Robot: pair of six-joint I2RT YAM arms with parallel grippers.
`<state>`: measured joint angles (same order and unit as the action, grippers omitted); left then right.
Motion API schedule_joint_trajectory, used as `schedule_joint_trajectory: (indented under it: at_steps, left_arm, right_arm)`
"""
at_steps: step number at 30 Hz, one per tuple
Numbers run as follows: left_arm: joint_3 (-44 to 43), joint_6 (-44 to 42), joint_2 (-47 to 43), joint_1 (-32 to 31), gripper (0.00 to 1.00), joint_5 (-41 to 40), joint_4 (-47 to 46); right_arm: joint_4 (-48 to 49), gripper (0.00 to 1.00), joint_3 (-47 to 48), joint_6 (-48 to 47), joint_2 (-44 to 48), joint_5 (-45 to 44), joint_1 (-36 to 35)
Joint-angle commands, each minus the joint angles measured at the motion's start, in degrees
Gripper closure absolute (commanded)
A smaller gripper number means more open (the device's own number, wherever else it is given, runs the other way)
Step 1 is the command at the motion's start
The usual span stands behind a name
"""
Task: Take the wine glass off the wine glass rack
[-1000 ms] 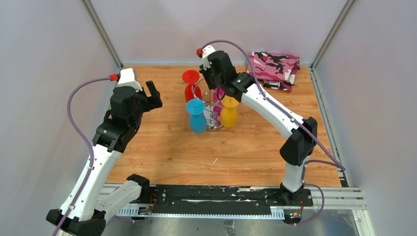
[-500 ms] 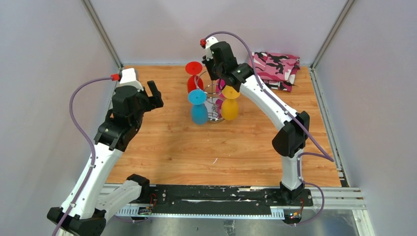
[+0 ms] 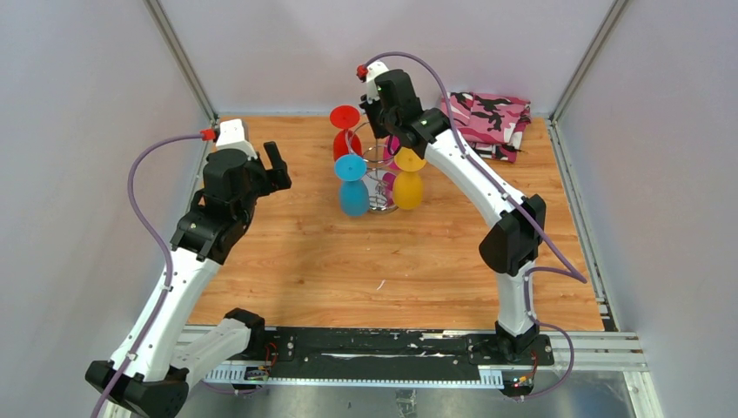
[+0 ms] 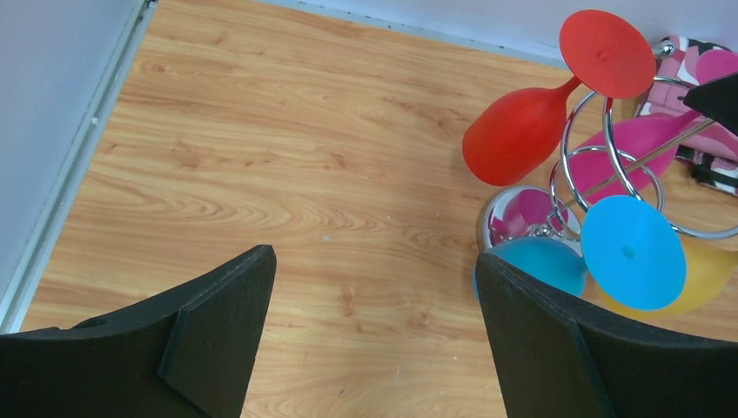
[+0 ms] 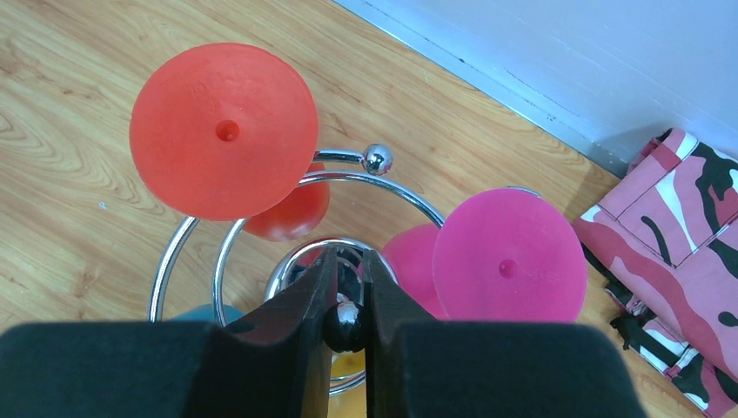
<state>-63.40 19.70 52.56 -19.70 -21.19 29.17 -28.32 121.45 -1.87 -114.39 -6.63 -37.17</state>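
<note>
Right wrist: wine glass rack (image 5: 377, 159) half-hidden

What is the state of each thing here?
wine glass rack, pole top clamped
red wine glass, hanging inverted on the rack
pink wine glass, hanging inverted
blue wine glass, hanging inverted
yellow wine glass, hanging inverted
left gripper, open, empty
right gripper, shut on the rack's pole top
camouflage cloth, folded

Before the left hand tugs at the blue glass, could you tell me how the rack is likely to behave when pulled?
The wine glass rack probably tips easily: a thin pole on a small round base, hung with four glasses. The right hand, shut on its top knob, should steady it. Its polished base could skid on the smooth wood.
</note>
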Motion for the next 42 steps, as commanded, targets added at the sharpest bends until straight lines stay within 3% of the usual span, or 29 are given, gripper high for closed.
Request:
schedule_joint_trajectory:
  at_steps: [1, 4, 7, 14, 18, 22, 28, 34, 39, 42]
  left_arm:
    - [-1.0, -0.4, 0.4, -0.3, 0.09, -0.7, -1.4]
    - [-0.8, -0.3, 0.5, -0.3, 0.09, -0.8, -1.6]
    - [-0.9, -0.1, 0.7, -0.3, 0.09, -0.8, -1.8]
    - [-3.6, 0.3, 3.0, -0.3, 0.09, 0.8, -2.5]
    - [-7.5, 0.2, 7.1, -0.3, 0.08, 7.4, -4.1]
    - [-14.7, 0.6, 13.6, -0.3, 0.05, 16.8, -5.5]
    - [-20.8, 3.0, 21.0, 2.0, 0.05, 29.0, -12.9]
    - [-16.9, 26.8, 27.7, 14.2, 0.07, 55.6, -37.7]
    - [-14.8, 37.8, 32.5, 16.9, 0.09, 61.3, -48.3]
    - [-11.2, 43.5, 34.5, 18.2, 0.17, 63.4, -56.2]
  right_arm:
    - [2.6, 0.91, 1.2, -0.9, 1.8, 0.2, 0.6]
    - [2.6, 0.60, 1.0, -0.9, 2.7, 0.1, 0.6]
    - [2.7, 0.43, 0.9, -0.9, 3.7, -0.2, 0.6]
    - [2.8, 0.18, -1.4, -1.8, 8.8, -2.7, 0.7]
    - [3.0, 0.07, -5.7, -2.4, 14.0, -6.1, 1.6]
    - [3.2, 0.05, -11.7, 0.4, 21.2, -2.4, 6.3]
    - [7.0, 0.06, -22.4, 8.2, 30.0, 7.9, 18.8]
    - [9.5, 0.08, -27.5, 10.3, 31.9, 10.7, 24.3]
    - [11.0, 0.09, -30.1, 10.5, 31.3, 11.1, 25.1]
    - [11.7, 0.09, -31.7, 11.1, 30.7, 11.3, 25.2]
